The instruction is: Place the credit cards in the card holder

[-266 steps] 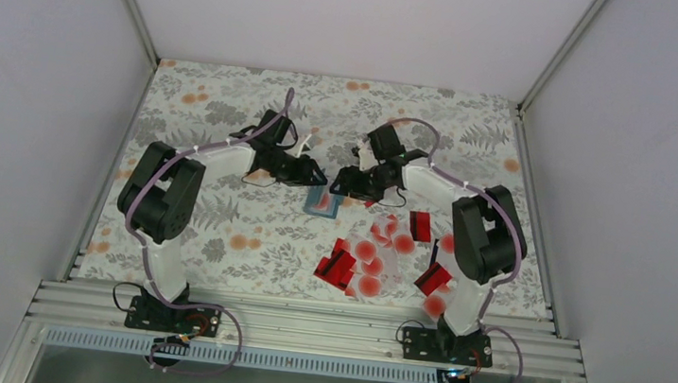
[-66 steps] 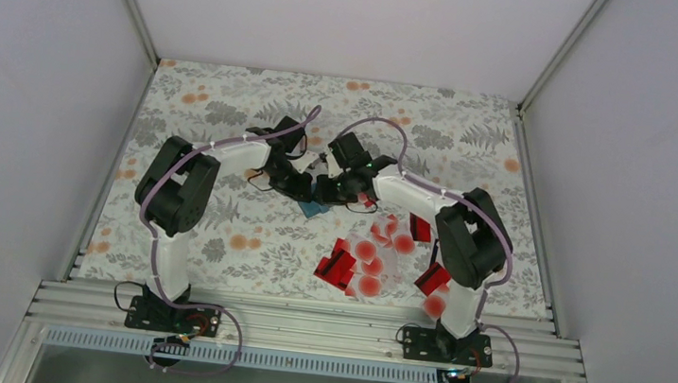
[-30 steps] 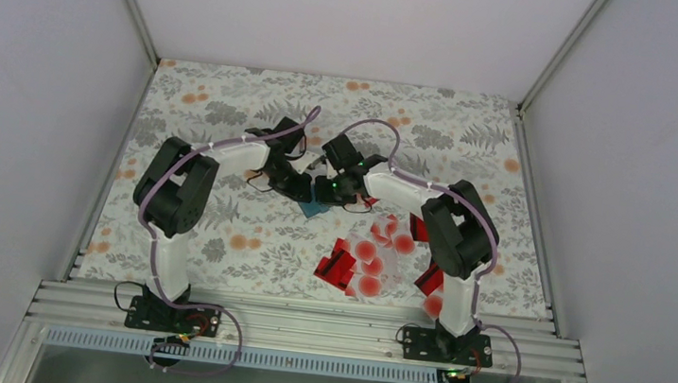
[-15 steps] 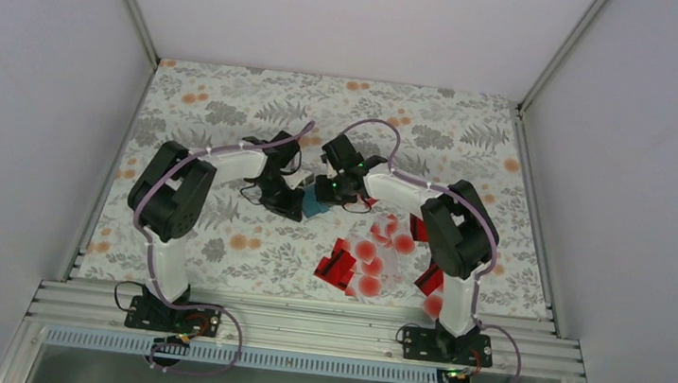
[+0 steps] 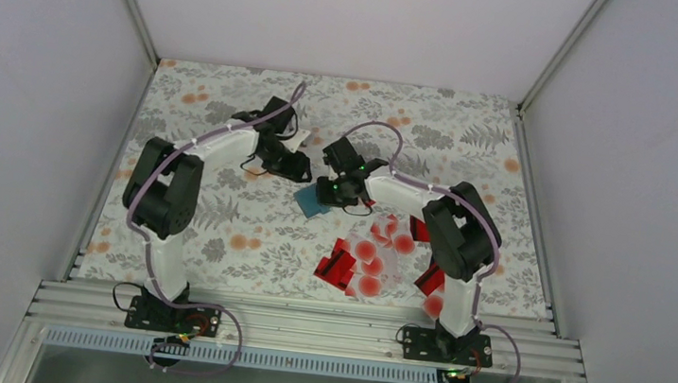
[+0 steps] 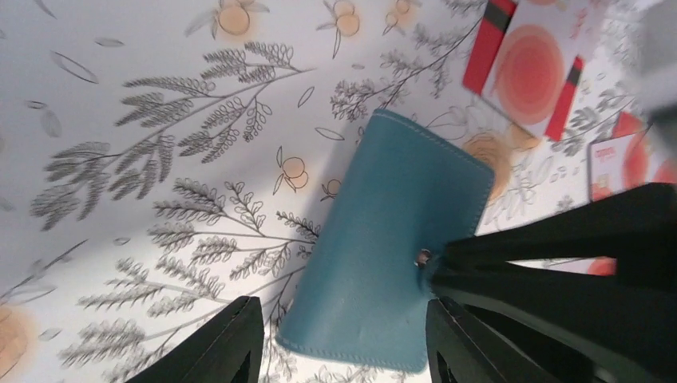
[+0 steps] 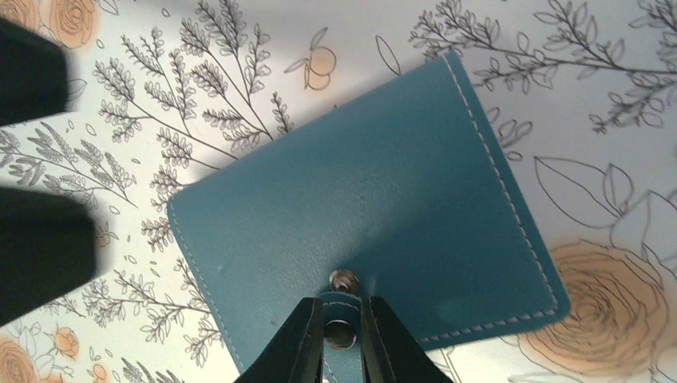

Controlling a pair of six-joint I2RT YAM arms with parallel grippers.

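The teal card holder [image 5: 310,202] lies closed and flat on the floral cloth, mid-table. My right gripper [image 7: 342,335] is shut on its small snap tab, just below the metal snap [image 7: 344,281]. In the top view that gripper [image 5: 328,193] sits at the holder's right edge. My left gripper [image 6: 343,351] is open and hovers over the card holder [image 6: 391,239] with nothing between its fingers. From above, the left gripper [image 5: 299,170] is just up and left of the holder. The credit cards [image 5: 368,255], red ones and pale ones with red dots, lie scattered near the right arm.
Two cards [image 6: 528,70] lie just beyond the holder. Red cards [image 5: 337,265] sit at the heap's near left, and others [image 5: 432,279] lie by the right arm's base. White walls enclose the cloth. A metal rail [image 5: 302,326] runs along the near edge.
My left gripper opened and moved a little to the left. The holder now shows flat on the cloth. The right gripper closed on the tab.
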